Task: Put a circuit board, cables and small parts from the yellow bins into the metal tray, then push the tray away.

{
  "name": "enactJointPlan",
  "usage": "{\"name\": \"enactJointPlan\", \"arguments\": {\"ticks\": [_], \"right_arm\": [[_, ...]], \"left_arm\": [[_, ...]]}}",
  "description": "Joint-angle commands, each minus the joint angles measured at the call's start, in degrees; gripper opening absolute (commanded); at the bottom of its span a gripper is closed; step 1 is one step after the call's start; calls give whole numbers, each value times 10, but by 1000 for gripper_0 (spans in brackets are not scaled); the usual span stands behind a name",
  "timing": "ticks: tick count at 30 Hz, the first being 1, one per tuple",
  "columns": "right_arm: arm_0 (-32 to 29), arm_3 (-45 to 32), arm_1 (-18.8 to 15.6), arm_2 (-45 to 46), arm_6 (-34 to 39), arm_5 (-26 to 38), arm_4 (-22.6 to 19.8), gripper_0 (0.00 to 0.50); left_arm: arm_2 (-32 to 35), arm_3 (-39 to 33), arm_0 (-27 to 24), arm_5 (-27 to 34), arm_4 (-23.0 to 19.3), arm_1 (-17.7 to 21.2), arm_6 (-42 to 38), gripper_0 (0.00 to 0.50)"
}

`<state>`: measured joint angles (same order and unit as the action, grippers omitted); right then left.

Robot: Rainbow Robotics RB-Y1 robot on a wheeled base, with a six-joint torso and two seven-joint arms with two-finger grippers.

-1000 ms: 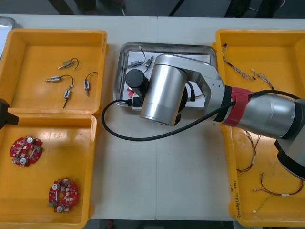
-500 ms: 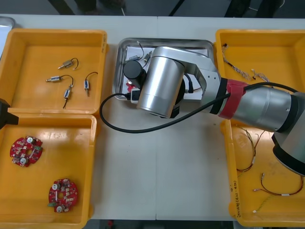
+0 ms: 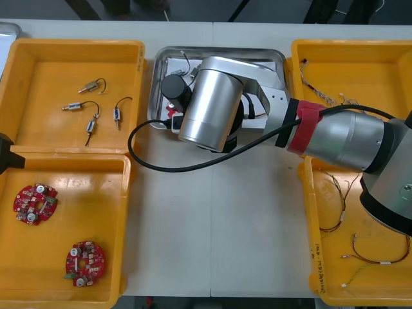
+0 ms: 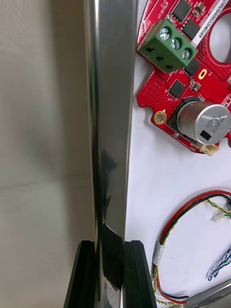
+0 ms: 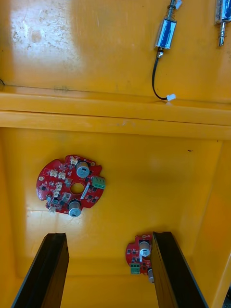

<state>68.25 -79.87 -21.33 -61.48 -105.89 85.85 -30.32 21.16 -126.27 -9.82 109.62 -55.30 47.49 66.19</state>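
**Near side, left.** The left gripper [image 5: 109, 236] hangs parked over the near-left yellow plastic bin [image 3: 96, 206]. Its black fingers stand wide apart with nothing between them. Two round red spare circuit boards [image 3: 36, 203] lie loose on the bin floor below it.

**Near side, right.** Thin red and yellow spare cables [image 3: 376, 257] rest in the near-right yellow bin [image 3: 309, 257].

**Middle, farther out.** The shallow metal tray [image 4: 109, 96], white inside, sits on the light table [image 3: 212, 225] between the bins. It holds a round red loaded circuit board [image 4: 166, 86] with a green terminal block, a red and yellow cable [image 4: 187, 207] and a twisted blue and white cable [image 4: 219, 269]. The right gripper [image 4: 110, 250] straddles the tray's shiny rim, one finger outside the wall and one inside, closed on the metal. In the front view the right arm reaches across the tray.

**Far left.** Small metal parts [image 3: 92, 122] with black leads lie in the far-left yellow bin [image 3: 38, 64].

**Step in hand.** Loading looks complete, and the push is the step under way.

**Next move.** It calls for a straight drive toward the table's far edge with the rim kept clamped. The grip appears off-centre, so the tray may tend to swing.
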Motion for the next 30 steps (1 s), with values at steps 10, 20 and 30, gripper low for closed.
{"name": "enactJointPlan", "arguments": {"ticks": [10,20,30], "right_arm": [[54,44,13,16,-44,-39,2,0],[72,75,13,16,-56,-64,4,0],[78,103,14,16,-67,-97,25,0]], "left_arm": [[-2,-17,8,4,-4,22,-29,500],[-2,-17,8,4,-4,22,-29,500],[-2,-17,8,4,-4,22,-29,500]]}}
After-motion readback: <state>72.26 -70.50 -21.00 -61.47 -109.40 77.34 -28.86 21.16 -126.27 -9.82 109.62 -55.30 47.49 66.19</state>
